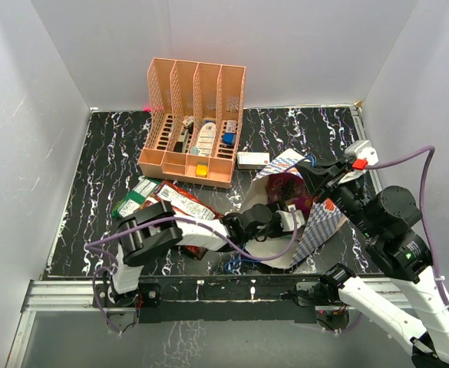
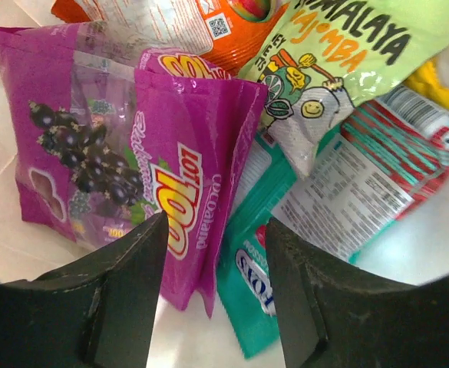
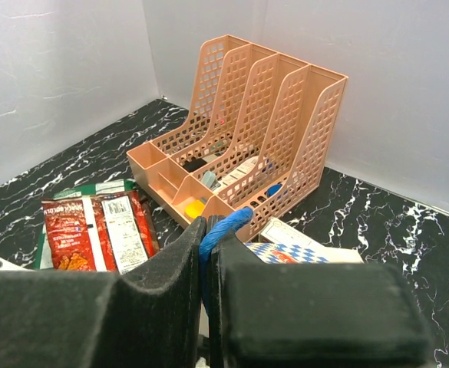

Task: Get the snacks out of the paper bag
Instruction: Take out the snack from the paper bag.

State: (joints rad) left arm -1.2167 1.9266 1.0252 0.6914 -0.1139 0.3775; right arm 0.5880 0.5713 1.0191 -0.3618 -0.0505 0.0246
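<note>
As seen from above, the paper bag (image 1: 321, 224) sits centre-right on the table (image 1: 101, 161): blue-and-white check outside, plain cream inside, mouth turned toward the L arm, which reaches into it.

Contents per L wrist view:
- purple packet (image 2: 124, 146), glossy, blackcurrant pic, reads "LOT100";
- lime-green packet (image 2: 339, 61), cartoon lime, lettering cut off, "...MALAYA" legible;
- teal packet (image 2: 255, 261), partly under the purple one, large white lettering partly hidden by the finger;
- orange packet (image 2: 170, 23) at top, QR code showing;
- red-striped packet (image 2: 378, 176), back panel w/ fine print, unreadable;
- yellow packet (image 2: 431, 77), only a corner visible.

L pincer (image 2: 216, 230): released, fingers apart either side of the purple packet's lower edge; contact can't be confirmed.

R pincer (image 3: 207, 230): clenched on the bag's blue handle (image 3: 224, 225).

Outside the bag, L of it on the table: red packets (image 1: 179, 201) and a green packet (image 1: 130, 203), lying flat, overlapping.

Orange perforated rack (image 1: 196, 123) at rear, slots holding small white, blue and yellow items. White box (image 1: 252, 159) just beside the rack.
</note>
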